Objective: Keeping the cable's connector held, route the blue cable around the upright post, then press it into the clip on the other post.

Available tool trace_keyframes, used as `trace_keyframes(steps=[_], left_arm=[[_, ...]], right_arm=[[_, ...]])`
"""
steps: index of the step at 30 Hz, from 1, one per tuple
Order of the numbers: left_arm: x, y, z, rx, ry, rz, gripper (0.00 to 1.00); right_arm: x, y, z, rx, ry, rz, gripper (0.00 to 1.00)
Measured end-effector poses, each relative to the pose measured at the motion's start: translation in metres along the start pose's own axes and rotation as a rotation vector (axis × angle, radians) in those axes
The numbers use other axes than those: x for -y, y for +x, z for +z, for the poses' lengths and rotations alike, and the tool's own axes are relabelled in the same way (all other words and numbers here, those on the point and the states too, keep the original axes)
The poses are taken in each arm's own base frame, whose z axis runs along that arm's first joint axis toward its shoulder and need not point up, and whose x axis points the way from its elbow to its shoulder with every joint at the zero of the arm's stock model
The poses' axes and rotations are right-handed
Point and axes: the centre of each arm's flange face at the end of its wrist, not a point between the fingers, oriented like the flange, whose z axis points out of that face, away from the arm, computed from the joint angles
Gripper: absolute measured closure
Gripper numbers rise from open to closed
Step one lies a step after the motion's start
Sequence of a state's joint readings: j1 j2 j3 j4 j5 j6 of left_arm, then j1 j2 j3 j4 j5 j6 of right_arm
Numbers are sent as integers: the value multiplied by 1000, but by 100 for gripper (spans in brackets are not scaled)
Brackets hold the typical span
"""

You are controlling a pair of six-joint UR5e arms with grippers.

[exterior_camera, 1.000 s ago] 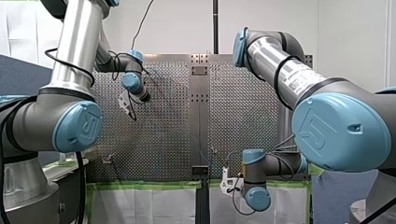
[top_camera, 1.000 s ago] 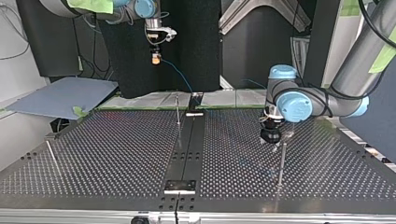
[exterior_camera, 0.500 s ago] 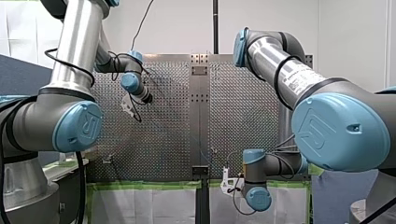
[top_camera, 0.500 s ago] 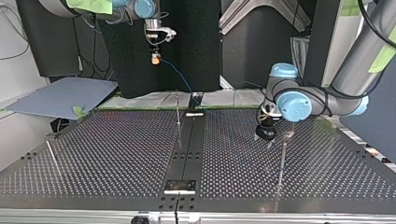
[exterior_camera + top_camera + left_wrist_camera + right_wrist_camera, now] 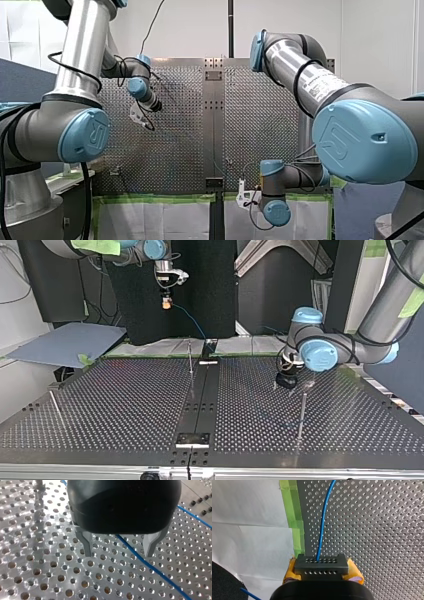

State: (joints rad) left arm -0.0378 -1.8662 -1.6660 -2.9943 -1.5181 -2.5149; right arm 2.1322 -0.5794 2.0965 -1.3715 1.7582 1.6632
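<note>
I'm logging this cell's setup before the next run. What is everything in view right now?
perforated table: one, silver, under both arms.
thin posts: three, metal, one by the table's centre strip, one toward each side of the top view.
connector: one, dark grey, in the right gripper.
blue cable: one, blue, from the connector across the table, passing beneath the left gripper.
green tape: strips, green, along the table's edge.
white paper: sheets, white, beyond the tape.
grey-blue board: one, at the top view's left.
left gripper: one, black with metal fingers, open, low over the table.
right gripper: one, yellow pads, shut on the connector.
</note>
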Motion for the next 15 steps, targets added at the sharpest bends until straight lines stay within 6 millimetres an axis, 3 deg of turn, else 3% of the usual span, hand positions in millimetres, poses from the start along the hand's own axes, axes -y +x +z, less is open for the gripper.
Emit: trace_keyframes(steps=[15], left_arm=[[-24,1,-10,1,9,-155,0]], right_arm=[[-1,1,1,-4,0,1,100]])
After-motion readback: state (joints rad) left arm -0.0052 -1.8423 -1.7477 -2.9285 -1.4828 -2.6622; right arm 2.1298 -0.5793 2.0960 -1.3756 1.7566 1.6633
